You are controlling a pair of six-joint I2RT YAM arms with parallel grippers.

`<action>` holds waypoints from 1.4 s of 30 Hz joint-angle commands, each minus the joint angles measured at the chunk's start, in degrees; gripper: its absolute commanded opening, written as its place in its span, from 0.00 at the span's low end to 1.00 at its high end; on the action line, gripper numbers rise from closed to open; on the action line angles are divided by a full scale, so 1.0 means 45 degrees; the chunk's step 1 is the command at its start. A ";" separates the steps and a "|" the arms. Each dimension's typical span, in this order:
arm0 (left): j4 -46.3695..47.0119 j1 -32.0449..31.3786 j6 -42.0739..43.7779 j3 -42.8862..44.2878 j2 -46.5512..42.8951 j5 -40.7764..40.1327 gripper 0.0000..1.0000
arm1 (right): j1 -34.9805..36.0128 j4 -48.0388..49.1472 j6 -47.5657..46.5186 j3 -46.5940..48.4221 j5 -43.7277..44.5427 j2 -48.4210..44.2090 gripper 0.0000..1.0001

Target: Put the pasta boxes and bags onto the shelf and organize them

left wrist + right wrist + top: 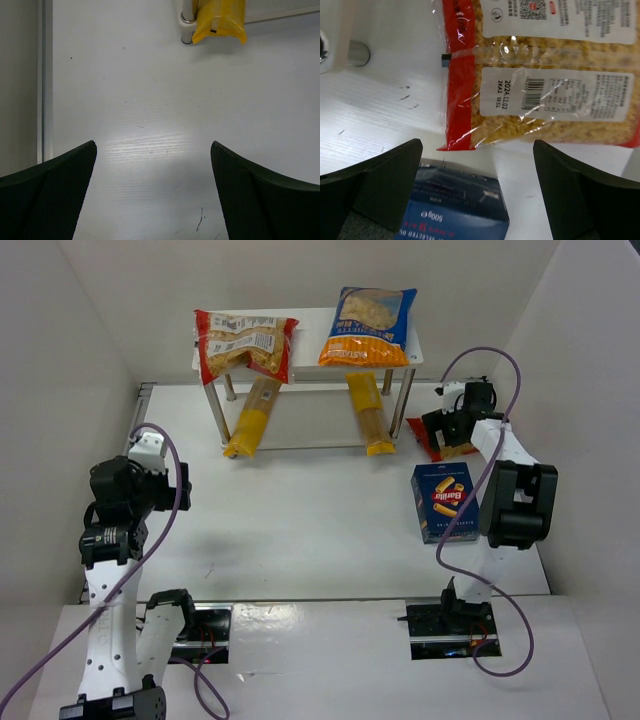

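Observation:
The shelf [308, 335] stands at the back with a large red bag [245, 343] and a blue-and-orange bag [368, 327] on its white top. Two long yellow bags [252, 418] [368, 413] lean out from under it onto the table. A small red-edged clear bag [545, 65] lies right of the shelf, and the dark-blue pasta box [444, 502] lies flat just in front of it. My right gripper [477, 145] hovers open over the near edge of the small bag [432, 445] and the box's far end [455, 210], holding nothing. My left gripper [152, 144] is open over bare table at the left.
A shelf leg [187, 22] and the end of the left yellow bag [220, 20] show ahead of the left gripper. Another shelf leg [357, 52] stands left of the small bag. White walls close in the table on the left, right and back.

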 commanded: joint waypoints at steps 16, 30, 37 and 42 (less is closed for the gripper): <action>0.0250 0.0328 0.0229 0.0052 0.0074 0.0457 1.00 | -0.0046 0.0878 -0.0136 0.1678 0.0805 0.2321 1.00; 0.0250 0.0328 0.0229 0.0052 0.0074 0.0457 1.00 | 0.0345 0.0469 -0.0135 0.2421 0.1724 0.3497 0.91; 0.0250 0.0446 0.0229 0.0052 0.0074 0.0457 1.00 | 0.0345 -0.0253 -0.0135 0.2773 0.1451 0.4259 0.52; 0.0250 0.0446 0.0229 0.0052 0.0074 0.0457 1.00 | 0.0345 -0.0255 -0.0135 0.2773 0.1451 0.4123 0.24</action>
